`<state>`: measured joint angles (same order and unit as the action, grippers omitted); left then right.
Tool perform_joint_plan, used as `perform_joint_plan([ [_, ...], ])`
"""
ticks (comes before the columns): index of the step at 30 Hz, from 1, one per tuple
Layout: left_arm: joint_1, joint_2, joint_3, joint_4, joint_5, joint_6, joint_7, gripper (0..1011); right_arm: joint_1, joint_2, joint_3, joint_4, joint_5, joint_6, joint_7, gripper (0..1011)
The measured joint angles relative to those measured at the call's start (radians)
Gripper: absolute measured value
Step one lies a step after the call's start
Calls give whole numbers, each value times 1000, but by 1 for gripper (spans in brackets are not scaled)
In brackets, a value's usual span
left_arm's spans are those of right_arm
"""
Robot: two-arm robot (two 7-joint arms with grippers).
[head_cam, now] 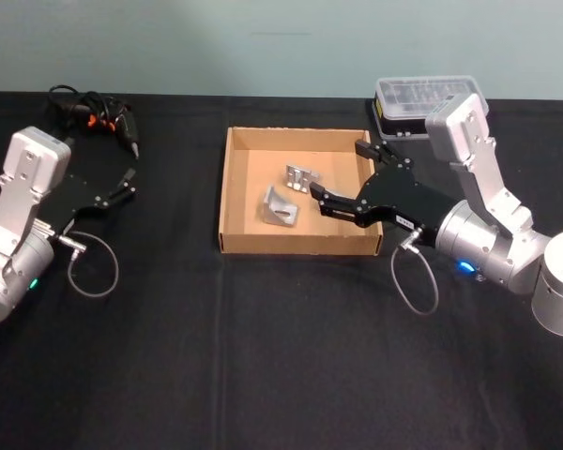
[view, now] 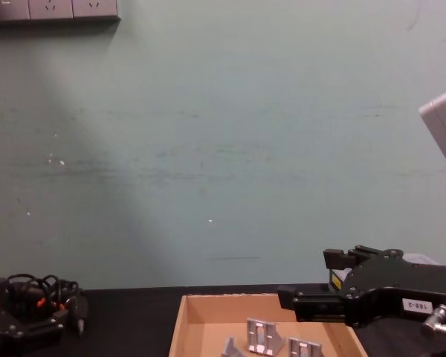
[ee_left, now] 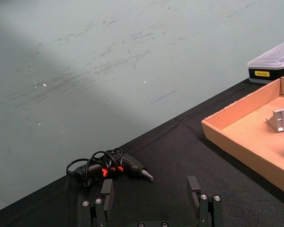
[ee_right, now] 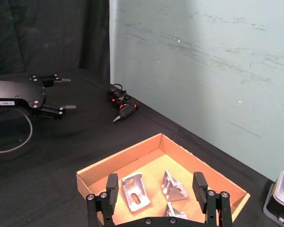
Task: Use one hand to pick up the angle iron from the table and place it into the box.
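The tan cardboard box [head_cam: 233, 202] sits mid-table on the black table [head_cam: 263, 356]. Three silver angle irons lie inside it [ee_right: 135, 197] [ee_right: 174, 187] [ee_right: 176, 211]; two show from the head [head_cam: 300, 176] [head_cam: 280, 208]. My right gripper [head_cam: 342, 173] hovers over the box's right half, open and holding nothing. The wrist view looks down between its fingers [ee_right: 112, 187] into the box [ee_right: 123, 161]. From the chest it hangs just above the box [view: 180, 327]. My left gripper [head_cam: 127, 186] rests open over the table at the left, apart from the box.
A black glue gun with coiled cord [head_cam: 98, 114] lies at the far left back. A clear-lidded plastic case [head_cam: 422, 103] stands behind the box's right corner. The table's front half is bare black cloth. A pale wall rises behind.
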<state>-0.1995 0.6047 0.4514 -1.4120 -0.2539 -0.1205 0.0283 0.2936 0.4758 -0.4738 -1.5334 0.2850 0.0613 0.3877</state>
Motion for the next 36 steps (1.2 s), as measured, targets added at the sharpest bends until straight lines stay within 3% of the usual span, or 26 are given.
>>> perform_joint_plan([
  [36, 0, 0, 0, 0, 0, 0, 0, 1011, 1, 0, 0, 0, 0, 0, 1, 1000],
])
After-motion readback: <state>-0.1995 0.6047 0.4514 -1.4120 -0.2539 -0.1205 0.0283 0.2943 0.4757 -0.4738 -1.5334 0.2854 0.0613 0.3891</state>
